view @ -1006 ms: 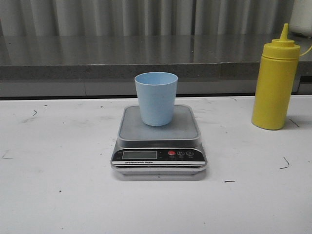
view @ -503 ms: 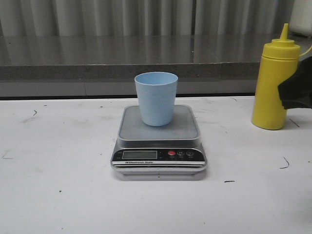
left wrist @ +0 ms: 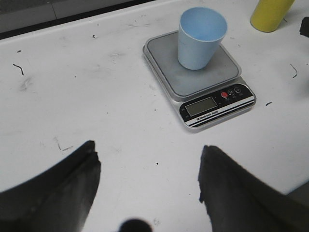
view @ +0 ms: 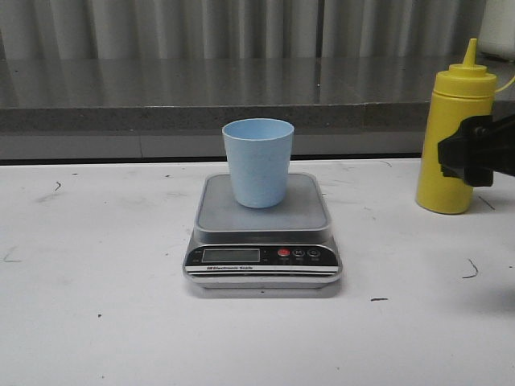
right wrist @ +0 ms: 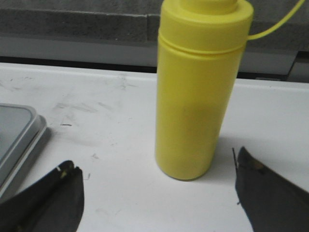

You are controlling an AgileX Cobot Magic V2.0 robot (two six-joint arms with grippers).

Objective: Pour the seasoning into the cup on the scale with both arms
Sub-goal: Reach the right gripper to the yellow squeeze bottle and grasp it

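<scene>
Two grippers, the left part open, the right spread wide, both holding nothing. The left gripper (left wrist: 147,188) hangs over bare table (view: 96,322), with the scale (view: 262,241) off at its 1 o'clock. Mid-table, the cup (view: 257,162) stands upright on the scale's platform. At the cup's 3 o'clock, well apart, the bottle (view: 451,133) stands upright on the table, and the right gripper (right wrist: 159,193) faces it, fingers (right wrist: 48,203) either side, not touching.
</scene>
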